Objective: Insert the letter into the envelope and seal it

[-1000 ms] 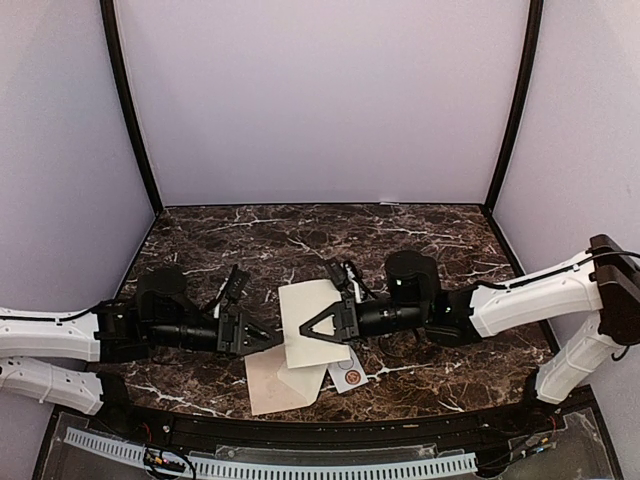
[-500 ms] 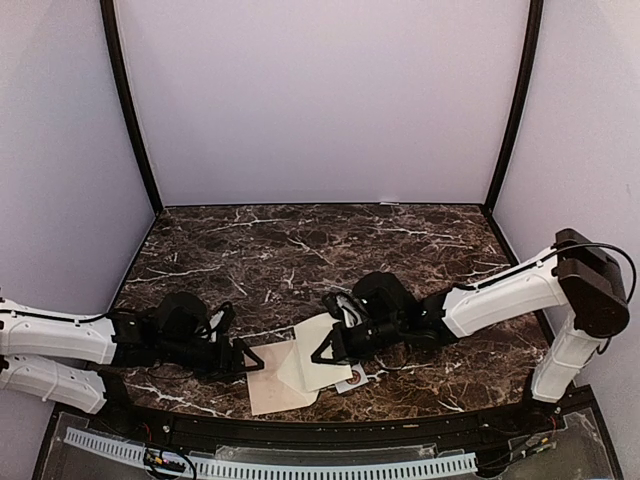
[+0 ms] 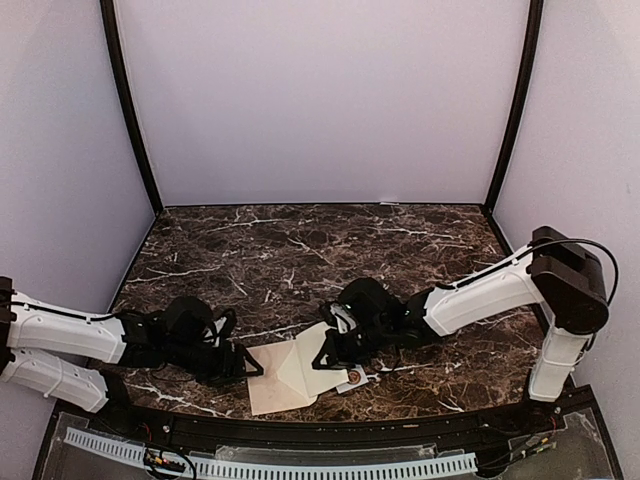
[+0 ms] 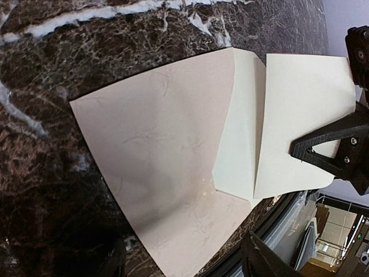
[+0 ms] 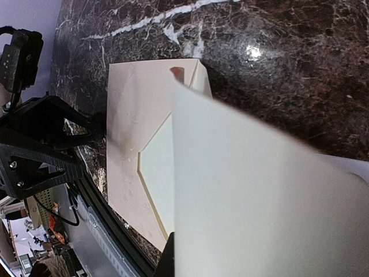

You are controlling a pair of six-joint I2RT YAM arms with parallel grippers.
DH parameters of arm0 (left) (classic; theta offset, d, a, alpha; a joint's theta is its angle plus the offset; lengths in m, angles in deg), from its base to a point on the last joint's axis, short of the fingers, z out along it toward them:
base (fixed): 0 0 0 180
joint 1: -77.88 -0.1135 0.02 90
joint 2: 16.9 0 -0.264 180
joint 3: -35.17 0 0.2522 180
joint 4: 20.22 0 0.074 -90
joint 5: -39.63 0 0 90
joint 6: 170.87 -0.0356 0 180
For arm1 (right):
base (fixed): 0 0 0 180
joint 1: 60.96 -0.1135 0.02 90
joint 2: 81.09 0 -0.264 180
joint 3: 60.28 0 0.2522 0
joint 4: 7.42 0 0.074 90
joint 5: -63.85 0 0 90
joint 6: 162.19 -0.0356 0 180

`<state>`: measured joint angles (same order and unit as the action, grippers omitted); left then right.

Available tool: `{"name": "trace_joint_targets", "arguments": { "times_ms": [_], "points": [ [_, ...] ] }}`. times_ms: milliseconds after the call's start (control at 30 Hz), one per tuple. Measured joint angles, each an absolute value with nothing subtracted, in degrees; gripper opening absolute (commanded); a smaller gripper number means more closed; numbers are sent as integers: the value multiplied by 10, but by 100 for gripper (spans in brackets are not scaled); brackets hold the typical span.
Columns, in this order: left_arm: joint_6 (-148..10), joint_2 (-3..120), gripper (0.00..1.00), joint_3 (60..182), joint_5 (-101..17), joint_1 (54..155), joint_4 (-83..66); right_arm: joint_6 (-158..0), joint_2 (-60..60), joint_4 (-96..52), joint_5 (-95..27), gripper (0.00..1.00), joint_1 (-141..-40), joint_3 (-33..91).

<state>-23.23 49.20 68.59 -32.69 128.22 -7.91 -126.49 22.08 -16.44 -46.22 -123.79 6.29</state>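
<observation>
1. The left gripper (image 3: 243,364) had slid down and back toward the near edge over the last second and pulled up at the left side of the envelope (image 4: 155,161). Its jaws were spread wide and gripped nothing. Its own camera cut the fingertips off at the bottom, so it could not be told whether they touched the paper.
2. The envelope was flat on the table (image 3: 300,250) near the front edge, where it had been a second before. Its flap (image 4: 239,138) was thrown open toward the right.
3. The big change was the letter (image 4: 302,109). A second earlier it had been farther up the table, and now it was down low with its left edge lying over the open flap. By the look of it, the insertion was lined up but not made, and sealing had not been started. The views did not show whether that edge had entered the pocket or only rested on the flap.
4. The right gripper (image 3: 326,352) had swung in and down with the letter, clenched on the sheet's right part. In its own camera the paper covered the lower right of the view and hid its fingers.
5. A small card (image 3: 353,379) peeped out beside that gripper, mostly covered.
</observation>
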Motion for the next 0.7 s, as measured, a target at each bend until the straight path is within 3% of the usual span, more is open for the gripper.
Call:
{"name": "trace_joint_targets", "arguments": {
  "times_ms": [700],
  "points": [
    [-232,526,61,683,-297,1281,-134,-1261,257,-230,-445,0,-1238,101]
  ]
}}
